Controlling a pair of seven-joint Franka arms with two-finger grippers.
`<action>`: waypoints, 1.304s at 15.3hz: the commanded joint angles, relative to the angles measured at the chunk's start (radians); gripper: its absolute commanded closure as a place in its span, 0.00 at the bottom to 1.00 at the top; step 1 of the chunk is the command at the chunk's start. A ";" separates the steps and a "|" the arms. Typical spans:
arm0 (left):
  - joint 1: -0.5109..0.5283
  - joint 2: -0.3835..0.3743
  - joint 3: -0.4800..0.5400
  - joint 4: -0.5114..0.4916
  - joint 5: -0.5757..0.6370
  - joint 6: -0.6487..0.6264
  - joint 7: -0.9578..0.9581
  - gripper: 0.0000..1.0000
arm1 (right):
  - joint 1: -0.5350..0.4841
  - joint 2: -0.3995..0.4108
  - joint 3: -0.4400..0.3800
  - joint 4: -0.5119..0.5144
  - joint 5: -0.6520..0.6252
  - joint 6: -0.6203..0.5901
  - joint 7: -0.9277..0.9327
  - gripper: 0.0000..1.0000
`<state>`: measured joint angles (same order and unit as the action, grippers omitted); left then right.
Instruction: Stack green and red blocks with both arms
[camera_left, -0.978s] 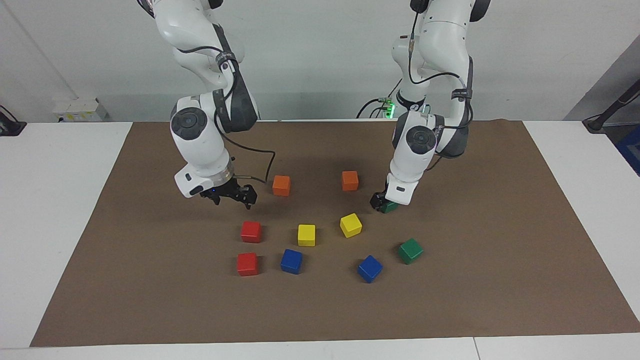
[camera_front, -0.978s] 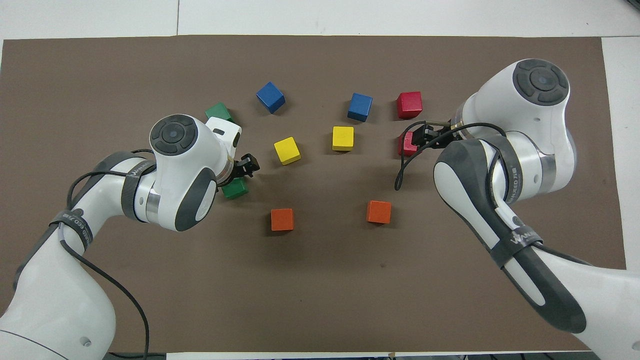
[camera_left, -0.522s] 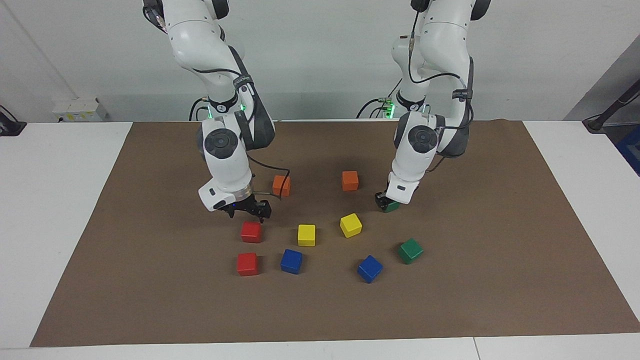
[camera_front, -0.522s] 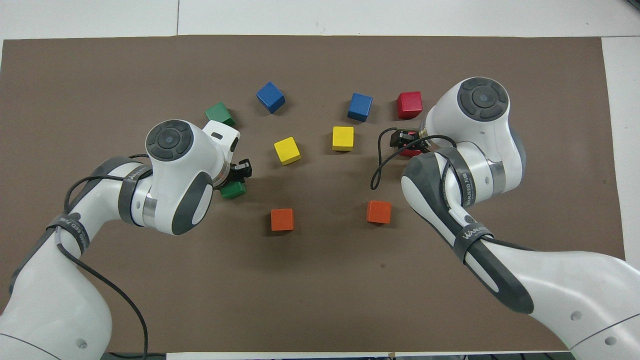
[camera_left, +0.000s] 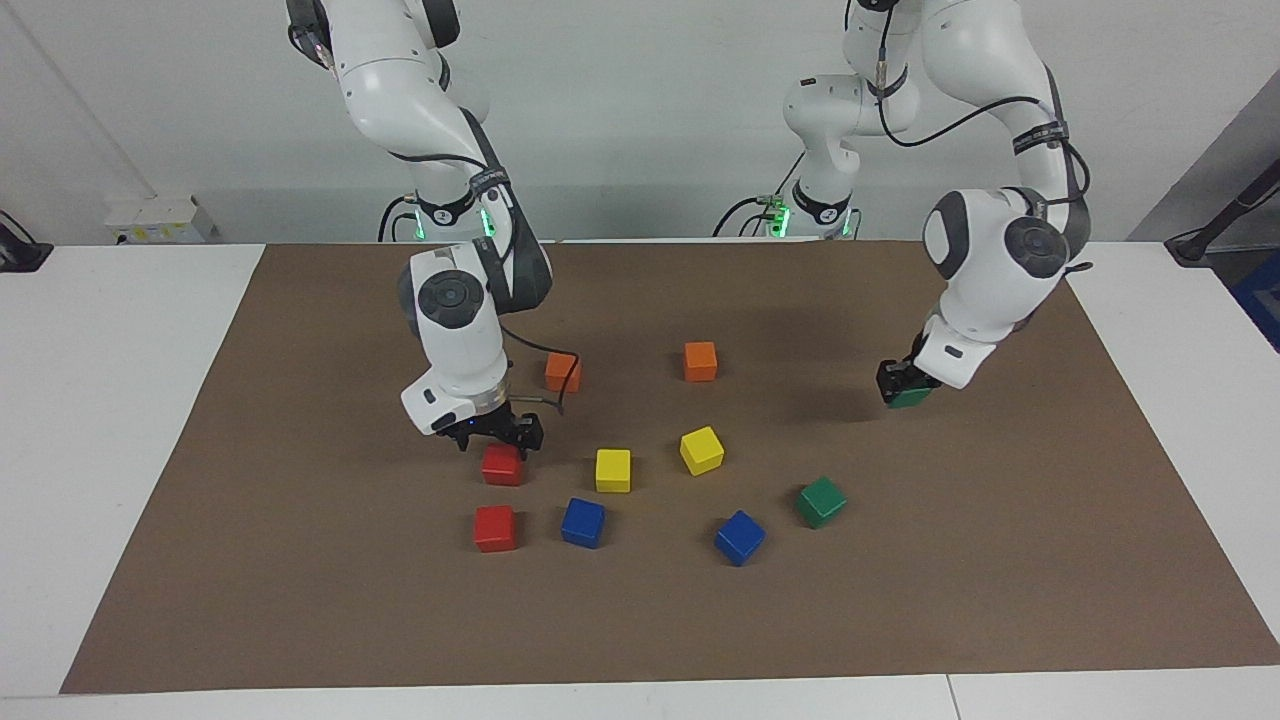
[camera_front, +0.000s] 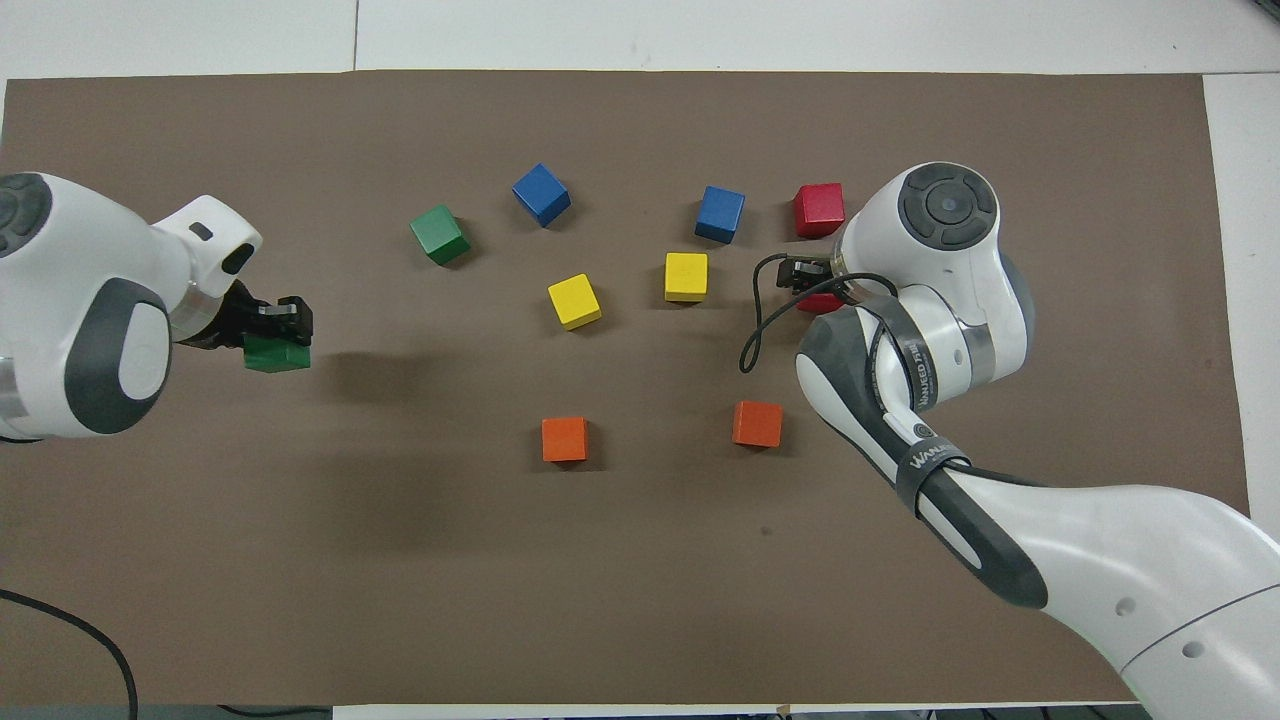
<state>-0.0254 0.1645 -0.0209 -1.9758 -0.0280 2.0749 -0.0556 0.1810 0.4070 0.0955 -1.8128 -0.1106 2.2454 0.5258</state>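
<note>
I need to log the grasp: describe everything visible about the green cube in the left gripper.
The small, glossy, dark green cube looks like painted wood or plastic, plain-faced. It is clamped between the shut black fingers of the left gripper, raised over bare brown mat toward the left arm's end of the table. Its top is partly hidden; it touches nothing else.

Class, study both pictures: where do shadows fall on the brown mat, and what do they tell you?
Overhead view: a soft dark patch on the brown mat beside the held green block suggests it is lifted. Facing view: resting cubes like the blue cube cast only small, tight shadows.
</note>
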 joint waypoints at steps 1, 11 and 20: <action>0.051 0.012 -0.007 0.006 -0.003 0.025 0.111 1.00 | -0.001 0.029 0.003 0.020 -0.026 0.034 0.026 0.00; 0.053 0.062 -0.007 -0.041 0.003 0.128 0.155 1.00 | -0.003 0.050 0.003 0.024 -0.026 0.071 0.071 0.06; 0.090 0.119 -0.002 -0.023 0.010 0.203 0.197 1.00 | -0.009 0.053 0.003 0.021 -0.023 0.059 0.082 0.80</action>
<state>0.0495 0.2711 -0.0201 -2.0045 -0.0257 2.2595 0.1284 0.1797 0.4477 0.0946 -1.8043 -0.1106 2.3020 0.5754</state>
